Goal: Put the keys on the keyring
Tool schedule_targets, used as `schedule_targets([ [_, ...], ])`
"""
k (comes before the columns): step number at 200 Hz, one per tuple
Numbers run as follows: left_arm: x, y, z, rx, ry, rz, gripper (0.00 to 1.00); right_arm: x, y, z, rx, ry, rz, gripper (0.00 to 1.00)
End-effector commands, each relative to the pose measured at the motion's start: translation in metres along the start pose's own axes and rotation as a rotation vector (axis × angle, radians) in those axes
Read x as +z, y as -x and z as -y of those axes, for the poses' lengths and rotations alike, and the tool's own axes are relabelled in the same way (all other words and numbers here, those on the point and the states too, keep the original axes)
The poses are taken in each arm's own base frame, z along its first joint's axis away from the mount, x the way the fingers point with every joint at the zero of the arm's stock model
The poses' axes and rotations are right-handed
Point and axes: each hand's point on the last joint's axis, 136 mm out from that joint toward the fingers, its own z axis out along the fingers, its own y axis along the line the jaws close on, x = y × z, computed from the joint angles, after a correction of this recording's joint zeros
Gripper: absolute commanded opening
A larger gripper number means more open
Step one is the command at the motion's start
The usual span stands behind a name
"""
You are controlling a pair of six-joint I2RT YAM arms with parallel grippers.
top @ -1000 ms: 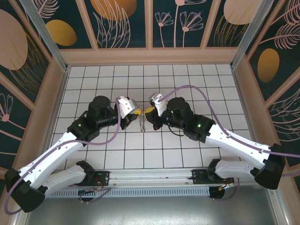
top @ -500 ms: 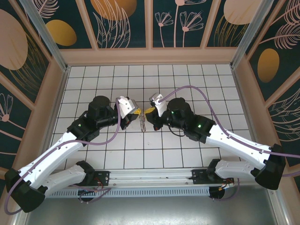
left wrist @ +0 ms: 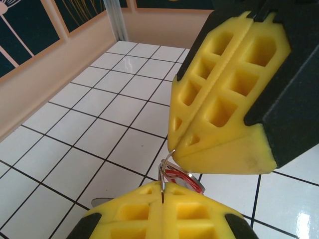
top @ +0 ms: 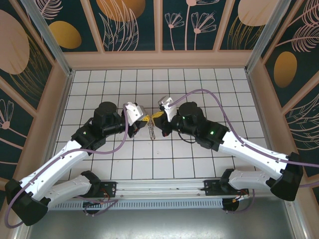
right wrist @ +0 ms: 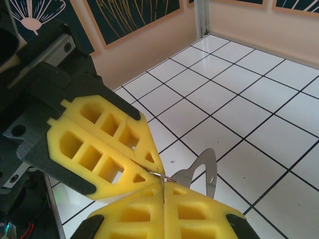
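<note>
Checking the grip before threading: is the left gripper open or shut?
Shut: the left gripper pads press together along a closed seam, pinching a thin wire between them.

We've got the left gripper [top: 143,119] and right gripper [top: 156,116] pinched shut, tips nearly meeting. The keyring [top: 151,130] bunch sits right at them.

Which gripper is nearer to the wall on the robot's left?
Left. The left gripper sits on the wall side of the keyring that both pinch; the right gripper meets it tip to tip from the far side.
</note>
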Motion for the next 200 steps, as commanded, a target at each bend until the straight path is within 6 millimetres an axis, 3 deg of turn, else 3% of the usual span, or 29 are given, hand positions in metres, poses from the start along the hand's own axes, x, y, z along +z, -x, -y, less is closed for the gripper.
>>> schedule_targets([
  [1, -0.004, 0.017, 0.003, 0.038, -0.012, 0.058, 0.0, -0.002, 0.028, 0.002, -0.025, -0.018, 0.075, 0.0],
  [38, -0.005, 0.019, 0.002, 0.039, -0.006, 0.063, 0.0, 0.0, 0.02, 0.015, -0.009, -0.047, 0.043, 0.0],
  [101, -0.005, 0.017, 0.002, 0.037, -0.002, 0.059, 0.0, 0.005, 0.008, 0.01, 0.017, -0.015, 0.012, 0.0],
  [200, -0.004, 0.016, 0.0, 0.037, 0.004, 0.053, 0.0, 0.013, -0.013, 0.02, 0.032, -0.051, -0.046, 0.0],
])
